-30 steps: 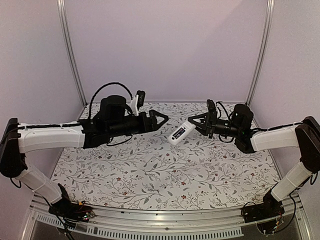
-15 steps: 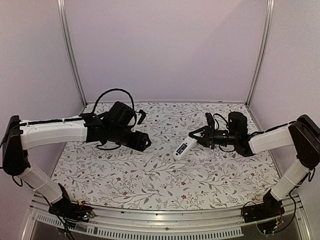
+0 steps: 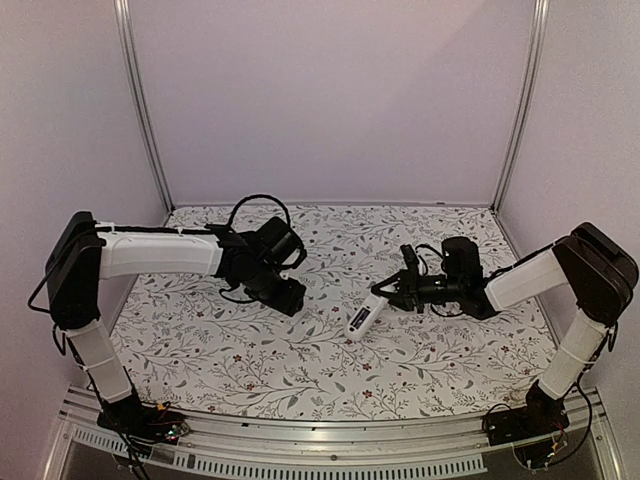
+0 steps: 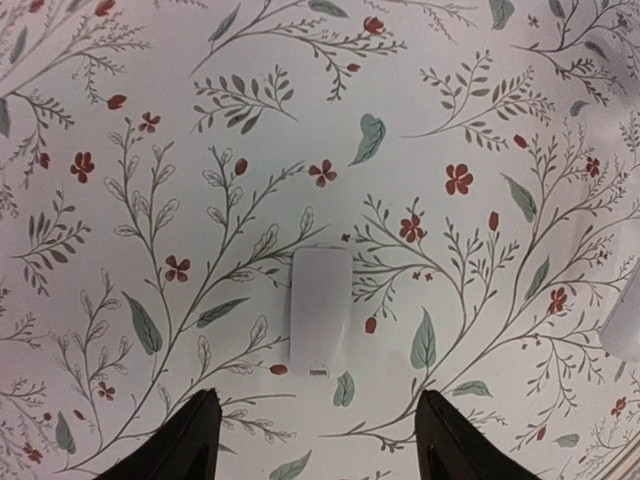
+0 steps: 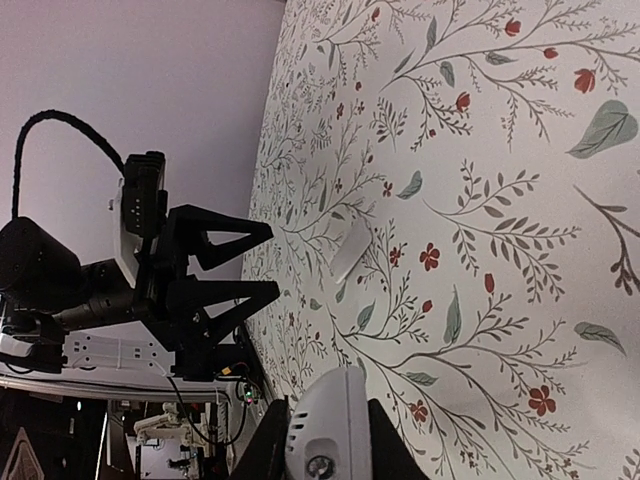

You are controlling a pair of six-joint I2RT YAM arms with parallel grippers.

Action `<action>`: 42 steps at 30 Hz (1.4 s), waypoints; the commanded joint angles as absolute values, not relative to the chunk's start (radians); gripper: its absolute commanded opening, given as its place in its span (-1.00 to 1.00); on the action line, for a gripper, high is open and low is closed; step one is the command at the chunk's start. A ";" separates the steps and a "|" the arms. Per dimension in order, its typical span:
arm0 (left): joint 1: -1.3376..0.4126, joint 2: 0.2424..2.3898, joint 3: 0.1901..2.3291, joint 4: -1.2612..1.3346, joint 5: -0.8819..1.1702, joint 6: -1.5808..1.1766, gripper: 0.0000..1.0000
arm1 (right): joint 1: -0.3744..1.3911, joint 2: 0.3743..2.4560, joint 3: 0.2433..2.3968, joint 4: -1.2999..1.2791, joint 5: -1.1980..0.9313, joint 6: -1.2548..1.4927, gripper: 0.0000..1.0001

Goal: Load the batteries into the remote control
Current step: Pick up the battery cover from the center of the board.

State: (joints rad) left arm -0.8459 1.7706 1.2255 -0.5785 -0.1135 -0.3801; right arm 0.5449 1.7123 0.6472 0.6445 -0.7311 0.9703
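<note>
Slim white plastic remote control (image 3: 363, 320) is pinched in the right gripper (image 5: 325, 450), tilted, low end close to the floral table (image 3: 250, 370). A small flat white rectangular piece (image 4: 321, 310), probably the battery cover, lies on the table with the left gripper (image 4: 315, 410) spread above it. Dark batteries show in the remote's open compartment, so I'd say they are already in.

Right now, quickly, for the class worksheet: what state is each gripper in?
Left gripper: open, holding nothing.
Right gripper: closed on the remote.
</note>
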 commanded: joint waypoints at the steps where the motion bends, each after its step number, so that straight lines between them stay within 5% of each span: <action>1: -0.832 1.798 1.249 -0.616 -0.113 -0.364 0.36 | 0.558 1.760 0.644 0.679 -0.712 0.947 -0.80; 16: -0.826 1.767 1.220 -0.572 -0.081 -0.367 0.43 | 0.571 1.872 0.580 0.814 -0.675 0.964 -0.18; 24: -0.812 1.770 1.207 -0.567 -0.023 -0.303 0.46 | 0.570 1.766 0.527 0.584 -0.607 0.883 0.12; 31: -0.811 1.826 1.212 -0.567 -0.008 -0.221 0.42 | 0.570 1.636 0.535 0.297 -0.515 0.729 0.17; 42: -0.810 1.941 1.236 -0.553 -0.032 -0.205 0.11 | 0.571 1.620 0.546 0.280 -0.550 0.715 -0.02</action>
State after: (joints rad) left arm -0.8242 1.9182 1.2179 -0.5640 -0.0166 -0.2104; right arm 0.5629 1.6428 0.5358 0.3260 -0.5514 0.7349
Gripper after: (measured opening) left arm 0.570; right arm 0.494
